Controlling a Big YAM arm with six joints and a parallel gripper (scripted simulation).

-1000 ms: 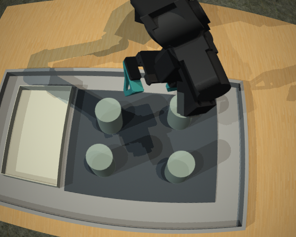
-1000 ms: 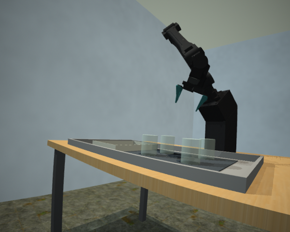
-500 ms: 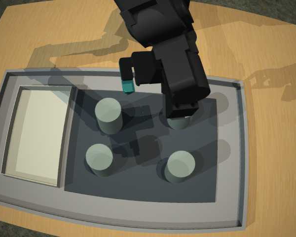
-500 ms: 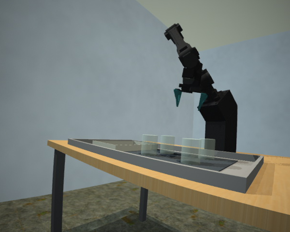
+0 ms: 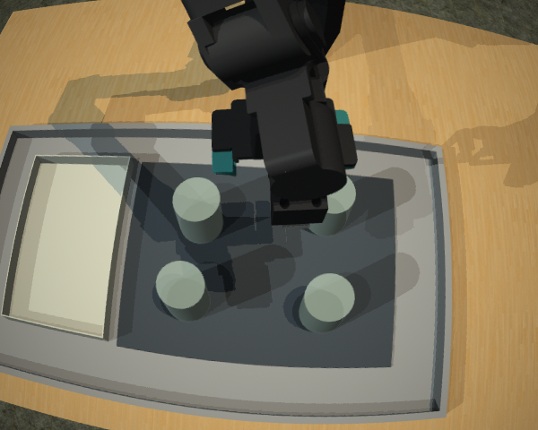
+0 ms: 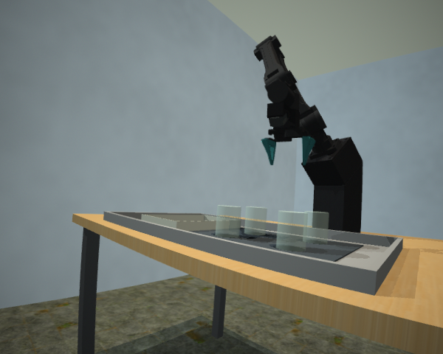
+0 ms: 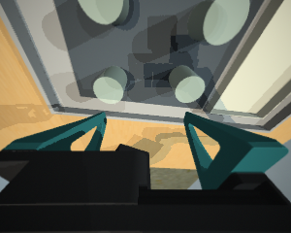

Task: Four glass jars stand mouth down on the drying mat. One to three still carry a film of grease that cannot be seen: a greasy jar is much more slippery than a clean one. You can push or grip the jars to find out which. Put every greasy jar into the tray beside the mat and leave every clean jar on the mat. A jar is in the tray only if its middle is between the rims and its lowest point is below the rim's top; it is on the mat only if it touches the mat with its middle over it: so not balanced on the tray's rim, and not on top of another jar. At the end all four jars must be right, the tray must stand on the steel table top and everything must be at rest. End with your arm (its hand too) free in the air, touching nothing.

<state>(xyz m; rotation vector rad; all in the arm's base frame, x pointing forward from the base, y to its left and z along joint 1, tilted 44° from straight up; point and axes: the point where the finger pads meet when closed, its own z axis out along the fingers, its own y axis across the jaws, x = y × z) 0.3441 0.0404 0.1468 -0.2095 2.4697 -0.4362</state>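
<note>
Claw: the gripper [image 5: 285, 143] [image 6: 288, 164] [image 7: 145, 116] hangs wide, nothing between its fingers.
Jars: four glass jars [image 5: 329, 298] [image 6: 292, 230] [image 7: 226, 21] stand apart on the mat [image 5: 260, 342] [image 6: 340, 251] [image 7: 150, 29].
Risk: a fingertip descending off-centre could topple one; grease (invisible, naturally) could let one slip.
Tray [image 5: 70, 240] [image 6: 159, 220] [image 7: 240, 92]: a low release could catch its rim.
Hidden: the arm [image 5: 292, 129] [image 6: 283, 91] partly covers one jar from above.
</note>
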